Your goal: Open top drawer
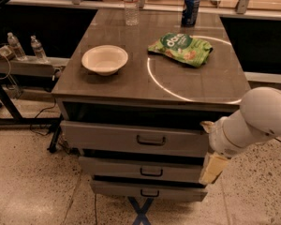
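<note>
Your bench [201, 86] carries a bowl [105, 59], a green bag [180, 48], a can [191, 8] and a bottle [130, 6]. The top drawer [131, 136] sits just under it, partly out (dark gap above). Your arm [260, 118] comes in from the right, with the pincer [211, 154] at the drawer's right end; it is wide open

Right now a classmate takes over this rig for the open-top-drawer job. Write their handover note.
Gripper: at the right end of the drawer fronts, beside the top drawer, not on its handle.
Top drawer: its front seems part-way out, with a dark gap above it.
Done: opening looks begun.
Left: probably pull it further out.
</note>
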Available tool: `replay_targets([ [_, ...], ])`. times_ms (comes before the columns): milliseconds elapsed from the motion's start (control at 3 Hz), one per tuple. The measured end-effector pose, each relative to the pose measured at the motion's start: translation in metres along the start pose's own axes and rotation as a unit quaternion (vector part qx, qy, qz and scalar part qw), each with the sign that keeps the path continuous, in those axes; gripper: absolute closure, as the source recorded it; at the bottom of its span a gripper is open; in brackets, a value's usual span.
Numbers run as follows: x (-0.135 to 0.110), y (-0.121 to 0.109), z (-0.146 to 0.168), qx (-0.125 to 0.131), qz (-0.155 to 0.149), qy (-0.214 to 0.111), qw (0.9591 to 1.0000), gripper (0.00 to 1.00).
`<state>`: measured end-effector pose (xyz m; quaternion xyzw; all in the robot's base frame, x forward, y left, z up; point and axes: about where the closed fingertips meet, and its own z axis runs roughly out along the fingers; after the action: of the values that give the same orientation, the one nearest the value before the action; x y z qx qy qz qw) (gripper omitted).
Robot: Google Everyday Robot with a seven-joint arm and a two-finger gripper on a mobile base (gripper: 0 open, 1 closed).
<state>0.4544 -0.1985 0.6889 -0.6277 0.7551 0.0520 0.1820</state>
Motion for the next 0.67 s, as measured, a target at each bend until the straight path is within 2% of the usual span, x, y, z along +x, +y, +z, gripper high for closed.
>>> replay_targets([
  [333, -0.009, -0.013, 0.012, 0.004, -0.01, -0.001, 0.9999, 0.0],
  [667, -0.014, -0.023, 0.023, 0.004, -0.01, -0.001, 0.9999, 0.12],
])
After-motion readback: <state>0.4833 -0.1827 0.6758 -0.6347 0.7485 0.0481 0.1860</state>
